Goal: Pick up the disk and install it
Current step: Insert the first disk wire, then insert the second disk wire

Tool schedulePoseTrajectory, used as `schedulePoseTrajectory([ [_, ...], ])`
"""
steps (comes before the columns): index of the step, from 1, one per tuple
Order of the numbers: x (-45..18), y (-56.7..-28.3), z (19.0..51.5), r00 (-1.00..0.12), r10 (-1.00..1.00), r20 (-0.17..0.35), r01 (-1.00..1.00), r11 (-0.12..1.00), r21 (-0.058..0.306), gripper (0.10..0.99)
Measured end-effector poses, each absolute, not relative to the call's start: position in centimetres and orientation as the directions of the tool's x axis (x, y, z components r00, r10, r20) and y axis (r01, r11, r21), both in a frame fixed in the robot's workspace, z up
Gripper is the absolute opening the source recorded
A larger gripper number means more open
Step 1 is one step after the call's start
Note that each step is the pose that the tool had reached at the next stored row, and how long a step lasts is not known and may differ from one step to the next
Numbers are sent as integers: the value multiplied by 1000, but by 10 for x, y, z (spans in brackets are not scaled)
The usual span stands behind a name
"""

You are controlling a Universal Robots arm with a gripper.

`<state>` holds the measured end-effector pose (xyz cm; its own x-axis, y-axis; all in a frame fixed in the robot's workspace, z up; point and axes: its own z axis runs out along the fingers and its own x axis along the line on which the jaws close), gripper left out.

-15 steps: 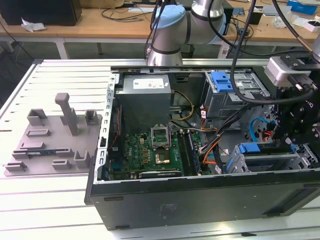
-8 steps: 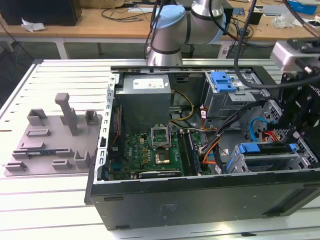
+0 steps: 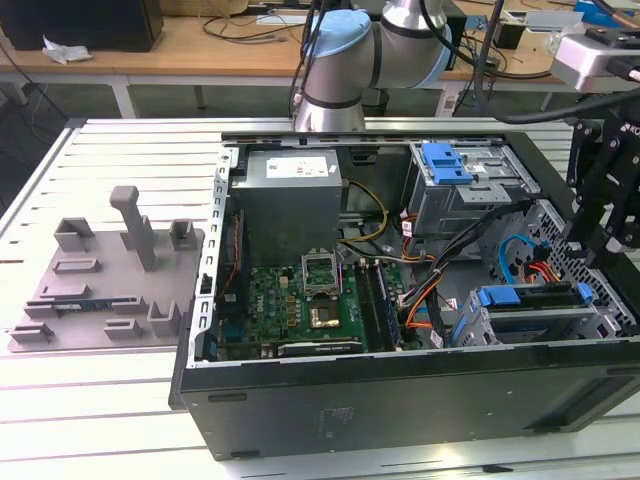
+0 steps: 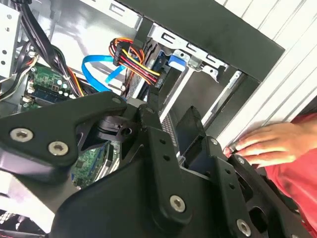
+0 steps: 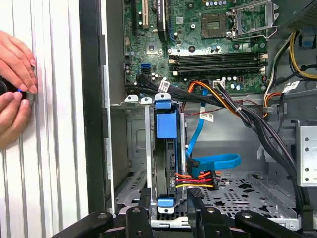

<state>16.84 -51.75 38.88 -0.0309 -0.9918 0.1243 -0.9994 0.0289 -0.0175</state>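
We judge the install step to be at or near its end: the disk point(image 5: 166, 126) stands on edge in the drive cage point(image 5: 131, 148) at the corner of the open computer case point(image 3: 400, 400), its blue bracket facing up at us in the first wrist view. In the exterior view it lies low at the right of the case point(image 3: 530, 297). The gripper point(image 5: 167, 198) hangs over that bay with its jaws apart, one finger to each side of the disk's line. As far as we can tell they clamp on nothing, and we cannot see any contact with the bracket. The blue data cable point(image 5: 218, 161) and the red-and-yellow power wires point(image 5: 195, 179) run just beside the disk, so any further move here calls for a straight path along the slot that stays clear of them. In the exterior view the arm reaches across from the far side, and its black wrist stands above the right end of the case. A person's hand point(image 5: 15, 89) rests on the slatted table outside the case wall, near the gripper.
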Motion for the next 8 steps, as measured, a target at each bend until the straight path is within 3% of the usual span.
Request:
schedulePoseTrajectory([
  [8,169,-517,389,-31,-992,124,-999,29,-17,420],
])
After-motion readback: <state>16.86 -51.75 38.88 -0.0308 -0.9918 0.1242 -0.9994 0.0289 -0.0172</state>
